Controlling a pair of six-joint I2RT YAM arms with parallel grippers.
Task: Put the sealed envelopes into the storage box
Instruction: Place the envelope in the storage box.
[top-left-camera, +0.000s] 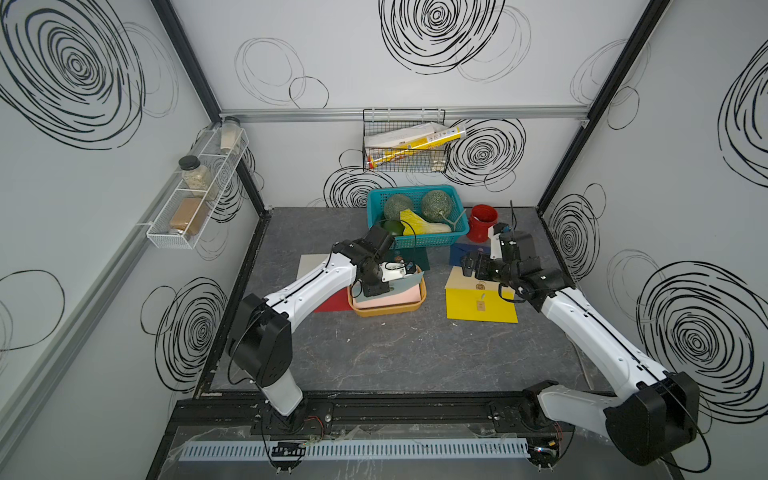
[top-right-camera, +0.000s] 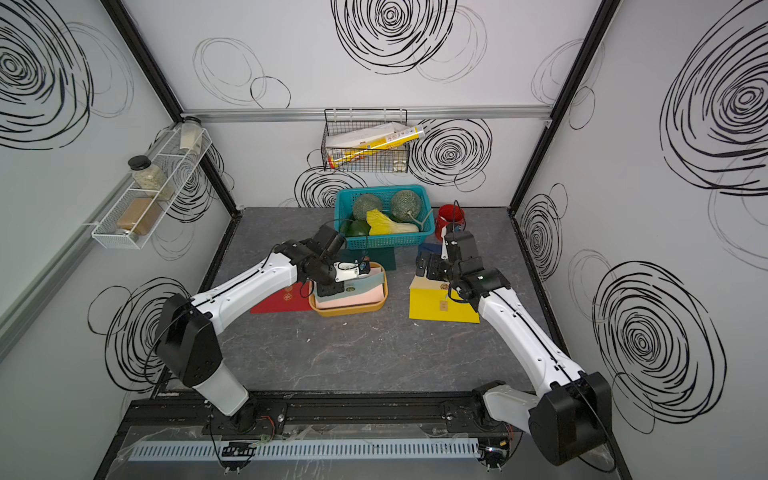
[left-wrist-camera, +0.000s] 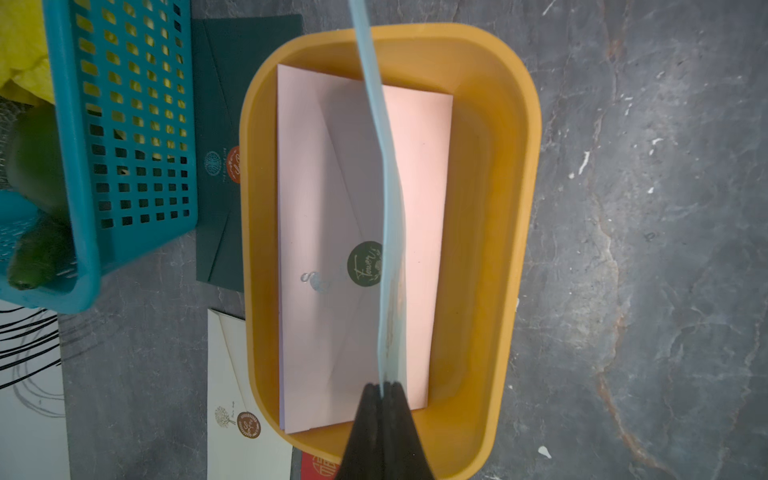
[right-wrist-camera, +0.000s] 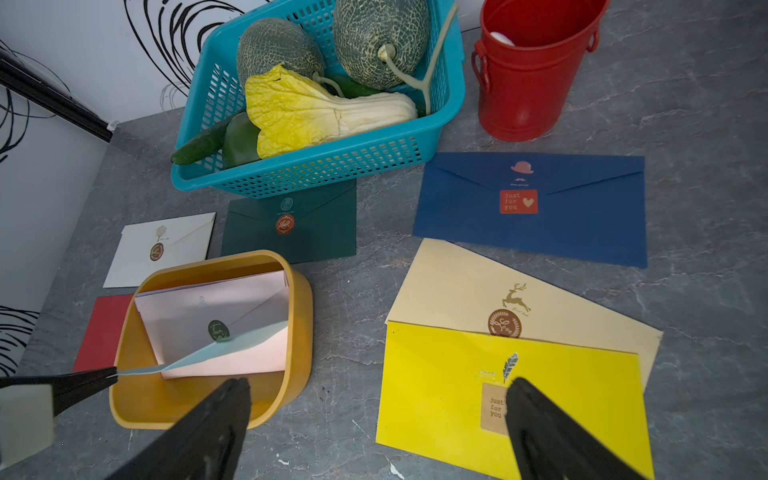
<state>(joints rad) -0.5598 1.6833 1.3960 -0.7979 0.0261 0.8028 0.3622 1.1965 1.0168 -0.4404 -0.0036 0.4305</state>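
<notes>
Tabletop (top-left-camera: 415, 357) front open (storage box (top-left-camera: 386, 311) farther back)

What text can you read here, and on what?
"just for you": red sticker on the navy envelope.
"just for you": brown sticker on the yellow envelope.
"Forever": green seal on the pink envelope in the storage box.
Seals on the beige envelope, dark green envelope and white envelope: too small to read.
</notes>
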